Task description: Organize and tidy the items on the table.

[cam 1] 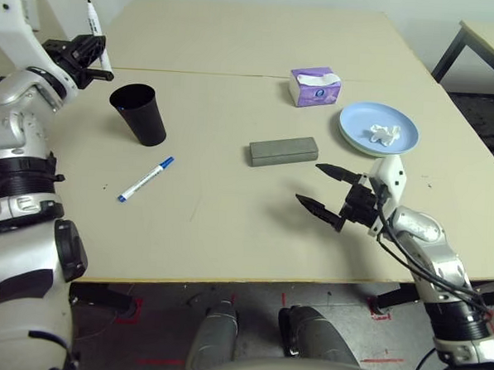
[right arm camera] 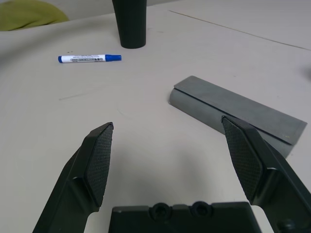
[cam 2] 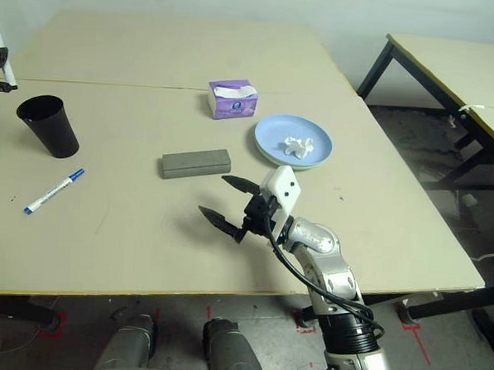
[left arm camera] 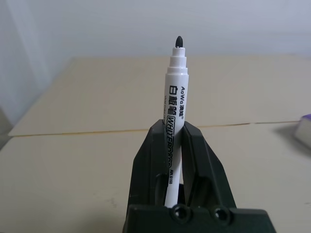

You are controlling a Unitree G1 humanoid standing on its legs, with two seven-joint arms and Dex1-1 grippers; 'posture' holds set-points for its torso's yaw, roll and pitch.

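Clamped on the black-tipped marker [cam 1: 95, 29], the left gripper [cam 1: 86, 56] holds it upright at 11 o'clock of the black cup [cam 1: 140, 113], perhaps beyond the table [cam 1: 228, 225] edge, so slipping means a fall, while the right gripper [cam 1: 328, 192] gapes empty over open tabletop near the glasses case [cam 1: 283, 150].

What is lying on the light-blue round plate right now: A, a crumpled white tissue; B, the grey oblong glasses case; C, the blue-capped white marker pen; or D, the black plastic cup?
A: a crumpled white tissue sits on the light-blue round plate, while the blue-capped white marker pen, black plastic cup and grey oblong glasses case rest directly on the beige table.
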